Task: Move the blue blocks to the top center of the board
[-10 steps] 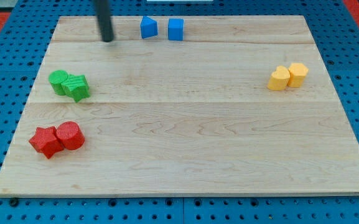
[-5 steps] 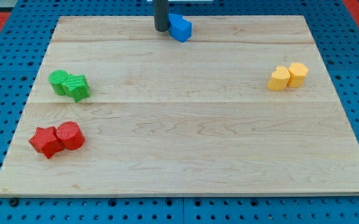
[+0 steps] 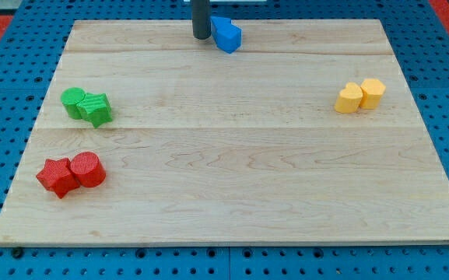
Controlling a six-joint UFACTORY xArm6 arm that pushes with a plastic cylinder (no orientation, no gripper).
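Two blue blocks point(image 3: 227, 35) sit pressed together at the top center of the wooden board point(image 3: 232, 155); their separate shapes are hard to make out. My tip point(image 3: 201, 36) stands just to the left of them, touching or nearly touching the nearer one. The dark rod rises out of the view's top.
A green pair of blocks point(image 3: 86, 105) lies at the view's left. A red star point(image 3: 55, 176) and a red cylinder point(image 3: 89, 169) lie at the lower left. Two yellow blocks point(image 3: 360, 95) lie at the right.
My tip moved right along the top edge and pushed the left blue block against the right one. In the last half second the blue pair shifted slightly right.
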